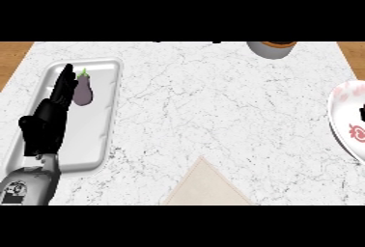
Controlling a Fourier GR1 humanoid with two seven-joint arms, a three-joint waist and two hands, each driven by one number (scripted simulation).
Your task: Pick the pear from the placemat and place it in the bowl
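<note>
Pear's whereabouts I cannot tell from my head view. The white marbled bench [214, 106] fills most of it. On its left part lies a long pale tray [100, 144], reaching from near the far edge toward me. A beige placemat [205, 185] shows at the near edge in the middle, one corner pointing away from me. A white bowl [345, 111] with red marks is cut off by the right edge. My left robot hand [50, 120] lies over the tray's left side, fingers straight and pointing away from me, holding nothing. A purple eggplant [83, 91] lies in the tray's far part, just right of those fingers; whether they touch I cannot tell. A grey pot [272, 48] stands at the far edge. A small black bit of my right robot hand [362, 114] shows over the bowl; how open it is I cannot tell.
</note>
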